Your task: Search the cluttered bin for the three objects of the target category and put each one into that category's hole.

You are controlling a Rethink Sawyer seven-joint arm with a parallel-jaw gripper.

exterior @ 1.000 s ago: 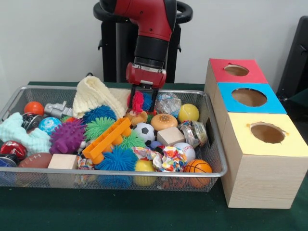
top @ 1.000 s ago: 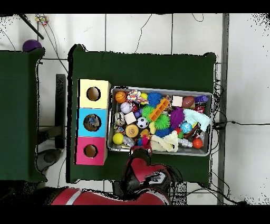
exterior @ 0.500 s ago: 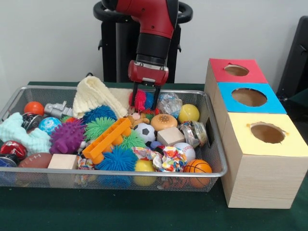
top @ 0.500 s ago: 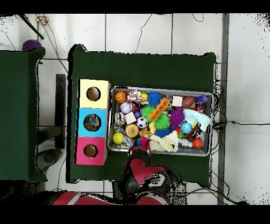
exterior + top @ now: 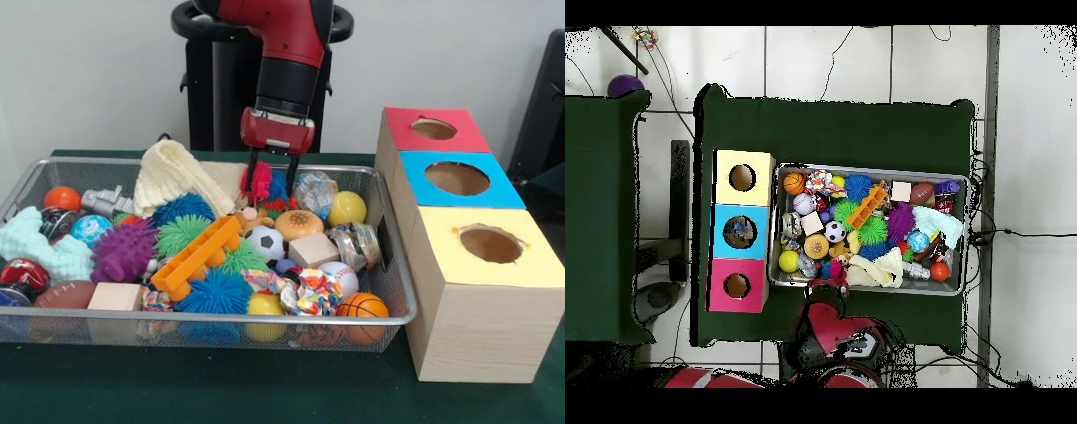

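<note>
we judge the red spiky toy [image 5: 258, 181] could slip free, since only its soft spines seem pinched. our claw [image 5: 272, 179] is open around it, the toy sitting between the fingers in the bin [image 5: 395, 291], with a blue spiky toy [image 5: 277, 185] just beside. the red hole [image 5: 433, 129] lies well off to one side.
</note>
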